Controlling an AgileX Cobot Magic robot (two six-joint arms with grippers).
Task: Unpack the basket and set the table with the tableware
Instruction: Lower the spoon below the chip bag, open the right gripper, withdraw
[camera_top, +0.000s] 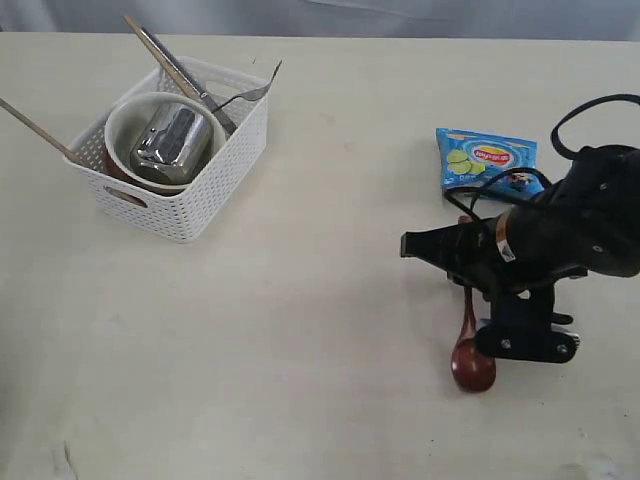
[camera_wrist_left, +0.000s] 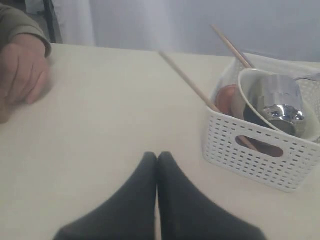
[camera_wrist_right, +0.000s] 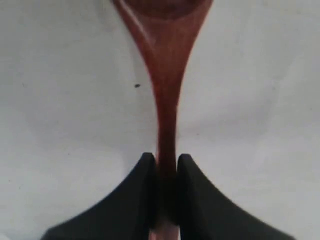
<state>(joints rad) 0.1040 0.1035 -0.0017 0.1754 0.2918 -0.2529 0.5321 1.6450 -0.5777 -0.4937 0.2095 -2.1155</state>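
1. Right gripper (camera_wrist_right: 165, 159) was clamped narrow on the handle of the wooden spoon (camera_top: 472, 362), in the lower right of the exterior frame, bowl end down at the table (camera_top: 300, 330).
2. Left gripper (camera_wrist_left: 157, 156) had its jaws pressed together, holding nothing, near the basket (camera_top: 190, 205).
3. Basket sat upper left, holding the cream bowl (camera_top: 116, 128) with the steel cup (camera_top: 175, 140) lying inside; fork (camera_top: 250, 95) and chopstick (camera_top: 35, 125) stuck out over the rim.
4. Blue snack packet (camera_top: 487, 158) lay at right, just above the spoon.
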